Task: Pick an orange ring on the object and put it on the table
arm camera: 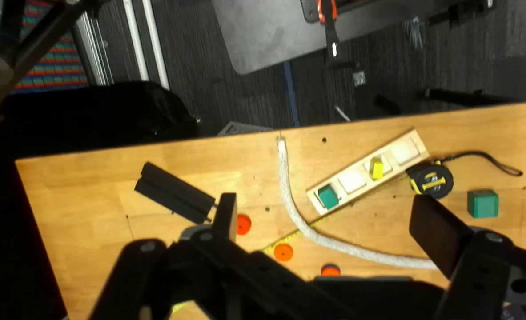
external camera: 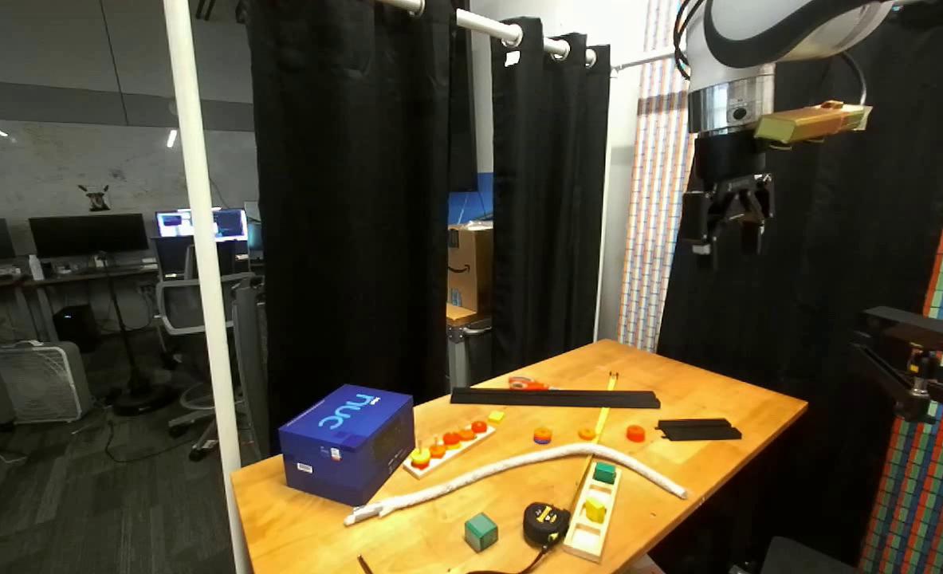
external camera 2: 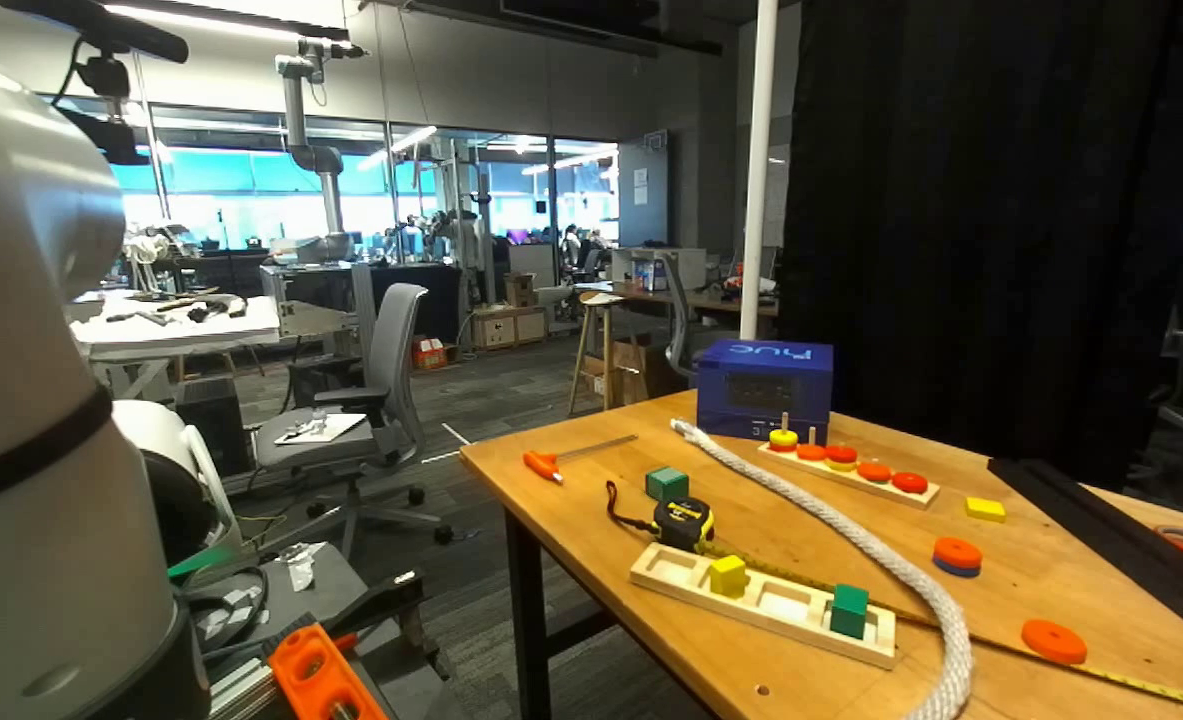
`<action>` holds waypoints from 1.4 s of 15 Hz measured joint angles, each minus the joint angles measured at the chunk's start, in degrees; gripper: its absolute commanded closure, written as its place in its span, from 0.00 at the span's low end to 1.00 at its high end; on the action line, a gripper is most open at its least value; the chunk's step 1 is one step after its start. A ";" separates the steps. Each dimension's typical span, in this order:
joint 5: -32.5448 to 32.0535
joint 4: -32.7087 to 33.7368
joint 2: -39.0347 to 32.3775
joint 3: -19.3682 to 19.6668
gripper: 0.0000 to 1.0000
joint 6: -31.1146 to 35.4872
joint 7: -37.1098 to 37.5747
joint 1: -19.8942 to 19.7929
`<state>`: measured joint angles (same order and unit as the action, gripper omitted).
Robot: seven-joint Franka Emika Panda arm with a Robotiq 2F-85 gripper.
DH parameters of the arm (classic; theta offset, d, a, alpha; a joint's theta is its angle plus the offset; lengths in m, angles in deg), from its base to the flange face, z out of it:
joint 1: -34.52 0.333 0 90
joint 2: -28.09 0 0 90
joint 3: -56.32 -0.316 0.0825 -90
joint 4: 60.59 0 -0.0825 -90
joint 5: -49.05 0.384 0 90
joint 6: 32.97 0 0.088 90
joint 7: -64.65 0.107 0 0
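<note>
Several orange rings show. A flat orange ring (external camera: pixel 587 434) lies on the wooden table (external camera: pixel 746 402) by the yellow tape; it also shows in an exterior view (external camera 2: pixel 1054 641) and the wrist view (arm camera: pixel 283 252). A red-orange ring (external camera: pixel 636 433) lies beside it. Another orange ring (external camera 2: pixel 956 553) sits on top of a blue ring. More orange, red and yellow rings, such as an orange ring (external camera 2: pixel 875 471), sit along a pegged wooden strip (external camera 2: pixel 921 500). My gripper (external camera: pixel 728 243) is high above the table, open and empty; its fingers spread wide in the wrist view (arm camera: pixel 323 209).
A blue box (external camera: pixel 351 446) stands beside the pegged strip. A white rope (external camera: pixel 511 464) curves across the table. A tape measure (external camera: pixel 545 524), a green block (external camera: pixel 481 532), a wooden block tray (external camera: pixel 579 546), black strips (external camera: pixel 555 398) and a screwdriver (external camera 2: pixel 543 465) lie around.
</note>
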<state>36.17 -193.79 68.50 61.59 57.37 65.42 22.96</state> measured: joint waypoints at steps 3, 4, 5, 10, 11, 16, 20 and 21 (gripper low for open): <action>0.63 -0.40 1.15 0.43 0.00 -6.41 -1.77 1.38; 0.74 -0.63 1.77 0.74 0.00 -7.86 -2.73 1.92; 0.77 -0.92 2.47 1.18 0.00 -8.98 -4.03 2.53; 0.74 -2.65 7.08 4.43 0.00 -9.62 -12.40 5.63; 0.74 -3.03 8.16 4.97 0.00 -9.45 -13.88 6.11; 0.45 -6.54 13.49 6.05 0.00 -2.58 -16.50 7.36; 0.45 -9.60 15.93 6.07 0.00 2.28 -15.67 7.35; 0.45 -9.82 16.15 6.07 0.00 2.39 -15.61 7.35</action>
<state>36.62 -203.60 84.66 67.66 59.76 49.81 30.31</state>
